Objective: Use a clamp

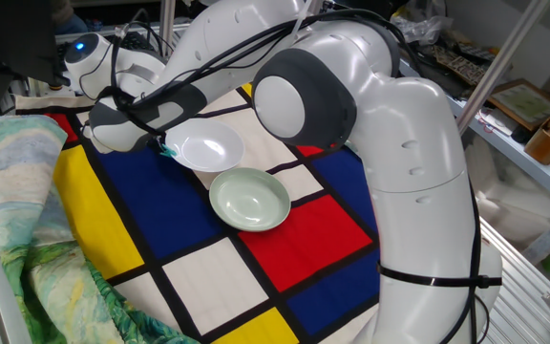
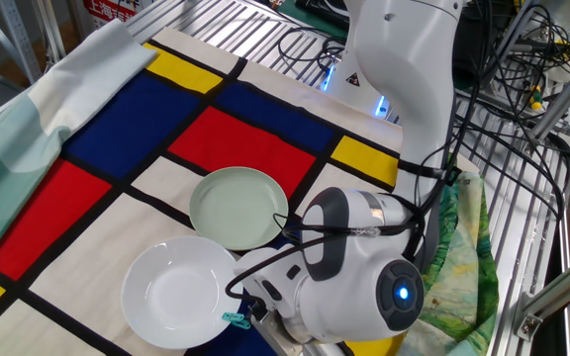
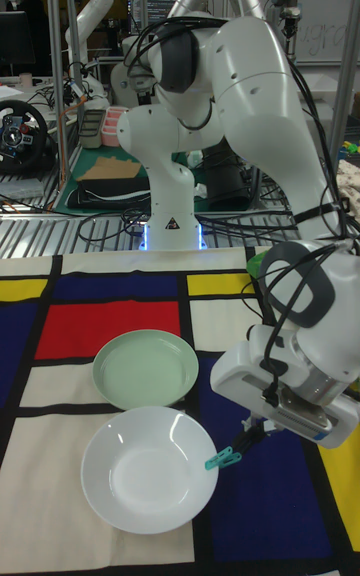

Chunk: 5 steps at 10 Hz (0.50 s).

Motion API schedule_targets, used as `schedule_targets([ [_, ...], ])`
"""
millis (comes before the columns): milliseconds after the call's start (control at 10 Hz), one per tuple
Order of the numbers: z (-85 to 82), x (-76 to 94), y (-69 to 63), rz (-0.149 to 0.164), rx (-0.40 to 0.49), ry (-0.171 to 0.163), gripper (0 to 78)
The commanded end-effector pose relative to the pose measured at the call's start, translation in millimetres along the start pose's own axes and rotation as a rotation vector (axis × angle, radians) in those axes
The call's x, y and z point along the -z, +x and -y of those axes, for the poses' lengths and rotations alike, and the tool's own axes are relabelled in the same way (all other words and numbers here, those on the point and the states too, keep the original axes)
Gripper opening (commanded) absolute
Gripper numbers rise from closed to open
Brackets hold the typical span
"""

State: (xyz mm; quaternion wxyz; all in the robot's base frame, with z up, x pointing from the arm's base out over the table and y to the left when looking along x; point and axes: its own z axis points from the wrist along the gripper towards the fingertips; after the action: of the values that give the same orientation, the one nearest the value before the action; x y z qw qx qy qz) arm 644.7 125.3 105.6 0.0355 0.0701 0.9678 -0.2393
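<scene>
Your clamp [image 3: 222, 459] sits in the lower middle of the tall view, a small teal clip touching the right rim of the white bowl [image 3: 140, 471]. From that view it looks perched on the rim, though you can't tell whether its jaws actually bite the edge or only rest against it. In the other fixed view the clamp [image 2: 234, 319] shows at the bottom centre, again at the bowl's rim.

The gripper [image 3: 252, 434] reaches down to the clip from the right, its dark fingertips at the clip's tail end. The wrist body hides most of the fingers, but they are shut, squeezing the clip.

The pale green bowl [image 3: 145, 368] lies just above the white bowl, touching or nearly so, on the colour-block cloth [image 3: 80, 326].

You appear to be at the attaching step: clip at the rim. Next, you'd want the clip seated squarely on the rim before letting go, then a straight retreat so the bowl isn't dragged.
</scene>
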Motion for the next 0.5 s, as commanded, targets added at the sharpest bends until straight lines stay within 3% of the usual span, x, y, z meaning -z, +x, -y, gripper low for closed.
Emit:
schedule_targets([
  [100, 0.9, 1.6, -1.1, 0.003, -0.008, 0.0, 77.5],
  [500, 0.9, 1.6, -1.1, 0.003, -0.008, 0.0, 77.5],
])
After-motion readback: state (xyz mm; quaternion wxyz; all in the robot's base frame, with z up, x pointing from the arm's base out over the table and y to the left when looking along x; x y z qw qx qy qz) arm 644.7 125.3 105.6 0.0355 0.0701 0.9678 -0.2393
